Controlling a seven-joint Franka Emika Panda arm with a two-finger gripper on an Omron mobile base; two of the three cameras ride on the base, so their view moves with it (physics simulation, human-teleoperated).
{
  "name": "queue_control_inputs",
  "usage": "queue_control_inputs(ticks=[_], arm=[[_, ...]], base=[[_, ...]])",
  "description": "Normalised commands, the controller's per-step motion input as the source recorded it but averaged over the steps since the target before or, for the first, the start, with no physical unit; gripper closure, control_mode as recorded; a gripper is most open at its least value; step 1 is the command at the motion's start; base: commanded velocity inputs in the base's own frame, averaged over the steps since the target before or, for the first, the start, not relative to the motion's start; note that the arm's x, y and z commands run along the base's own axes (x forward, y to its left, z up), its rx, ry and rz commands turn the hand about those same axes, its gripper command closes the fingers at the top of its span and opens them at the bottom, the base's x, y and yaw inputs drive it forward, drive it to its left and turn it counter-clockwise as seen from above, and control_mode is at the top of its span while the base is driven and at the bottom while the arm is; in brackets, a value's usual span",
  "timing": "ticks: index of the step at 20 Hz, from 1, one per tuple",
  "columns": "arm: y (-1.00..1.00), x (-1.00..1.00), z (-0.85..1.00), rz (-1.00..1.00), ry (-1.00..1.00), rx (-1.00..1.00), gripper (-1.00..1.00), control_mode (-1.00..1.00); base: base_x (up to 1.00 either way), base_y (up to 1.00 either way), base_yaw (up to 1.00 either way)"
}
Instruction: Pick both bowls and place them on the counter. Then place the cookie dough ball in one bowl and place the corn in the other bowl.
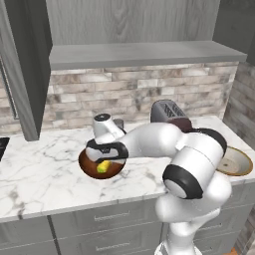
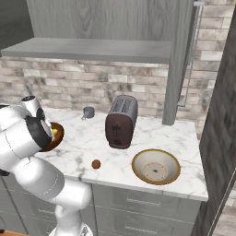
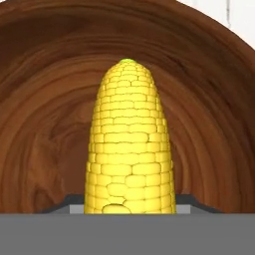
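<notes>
The deep dark reddish-brown bowl stands on the white marble counter. My gripper hangs just over it, shut on the yellow corn, whose greenish tip points down into the bowl. In the hand view the corn stands upright in front of the bowl's wooden inside. A rim of this bowl shows past my arm. The shallow tan bowl with a cream inside sits at the right end of the counter, also seen as the tan bowl. The brown cookie dough ball lies on the marble to its left.
A dark toaster stands between the two bowls toward the brick wall. A small grey mug sits to its left by the wall. A grey shelf overhangs the back of the counter. Tall cabinet sides close both ends.
</notes>
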Motion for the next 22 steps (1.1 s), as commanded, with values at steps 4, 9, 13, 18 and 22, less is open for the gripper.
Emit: queue_control_inputs(ticks=[4, 9, 13, 18, 22], arm=[[0.0, 0.13, -0.2, 0.02, 0.04, 0.0, -1.0, -1.0], [0.0, 0.0, 0.01, 0.0, 0.0, 0.0, -1.0, -1.0], [0.0, -0.25, 0.42, 0.0, 0.0, 0.0, -1.0, -1.0], [-0.17, -0.37, 0.52, -0.01, 0.0, -0.02, -1.0, -1.0], [-0.51, -0.52, 0.42, 0.0, -0.02, -0.02, -1.0, -1.0]], base=[[0.0, 0.0, 0.0], [0.0, 0.0, 0.0], [0.0, 0.0, 0.0], [0.0, 0.0, 0.0], [0.0, 0.0, 0.0]])
